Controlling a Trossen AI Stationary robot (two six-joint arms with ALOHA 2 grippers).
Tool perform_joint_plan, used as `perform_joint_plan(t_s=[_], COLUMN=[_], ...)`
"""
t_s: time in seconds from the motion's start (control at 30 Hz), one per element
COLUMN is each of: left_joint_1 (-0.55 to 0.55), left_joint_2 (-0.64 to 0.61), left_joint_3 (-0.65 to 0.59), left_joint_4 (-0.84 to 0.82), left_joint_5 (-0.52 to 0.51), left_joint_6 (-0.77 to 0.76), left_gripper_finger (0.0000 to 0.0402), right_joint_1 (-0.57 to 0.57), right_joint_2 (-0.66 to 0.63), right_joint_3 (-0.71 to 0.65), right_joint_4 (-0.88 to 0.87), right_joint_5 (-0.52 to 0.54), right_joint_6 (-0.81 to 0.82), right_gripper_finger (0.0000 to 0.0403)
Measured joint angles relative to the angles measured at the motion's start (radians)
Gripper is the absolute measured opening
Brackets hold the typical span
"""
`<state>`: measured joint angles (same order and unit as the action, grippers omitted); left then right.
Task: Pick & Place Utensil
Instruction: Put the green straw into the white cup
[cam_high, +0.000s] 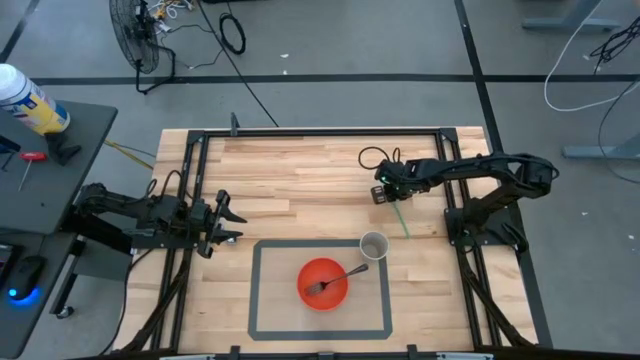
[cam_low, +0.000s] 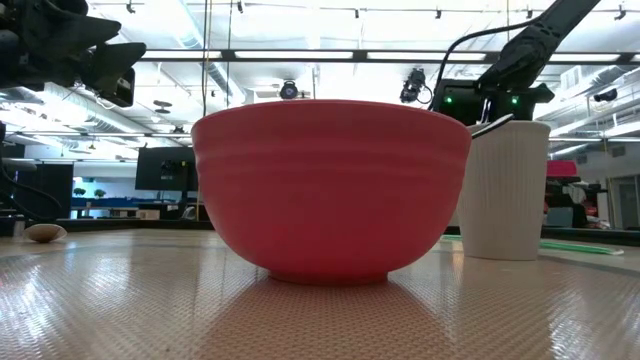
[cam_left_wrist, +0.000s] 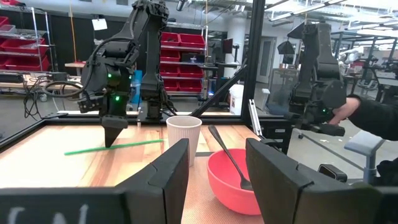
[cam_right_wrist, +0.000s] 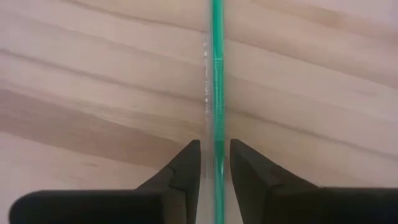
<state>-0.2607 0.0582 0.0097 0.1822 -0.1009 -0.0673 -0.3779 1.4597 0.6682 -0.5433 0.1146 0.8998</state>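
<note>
Tabletop: red bowl (cam_high: 322, 284) holds fork (cam_high: 335, 280); right gripper (cam_right_wrist: 215, 163) straddles green straw (cam_right_wrist: 217, 74), unclenched.

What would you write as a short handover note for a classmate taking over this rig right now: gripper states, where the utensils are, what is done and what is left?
Right gripper: down at the table, fingers closing around the middle of the green straw; grip not confirmed.
Left gripper: open, empty, waiting at the table's left side.
Green straw: lying flat on the wood, beyond the white cup.
Red bowl: inside the taped rectangle, a fork already resting in it; the white cup stands beside it.
Done: fork is in the bowl.
Left: finish the grasp, lift the straw and place it, probably in the cup.
</note>
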Motion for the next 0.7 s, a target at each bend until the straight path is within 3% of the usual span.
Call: perform_joint_plan(t_s=[0.37,0.7], left_joint_1=[0.000,0.000], left_joint_2=[0.000,0.000], left_joint_3=[0.000,0.000], left_joint_4=[0.000,0.000], left_joint_5=[0.000,0.000], left_joint_6=[0.000,0.000], left_gripper_finger=[0.0163,0.0163], right_joint_1=[0.003,0.002], right_joint_2=[0.038,0.040], right_joint_3=[-0.020,-0.022], right_joint_4=[0.011,0.005], right_joint_5=[0.001,-0.011], right_joint_6=[0.013,0.042], right_gripper_finger=[0.0086,0.0026])
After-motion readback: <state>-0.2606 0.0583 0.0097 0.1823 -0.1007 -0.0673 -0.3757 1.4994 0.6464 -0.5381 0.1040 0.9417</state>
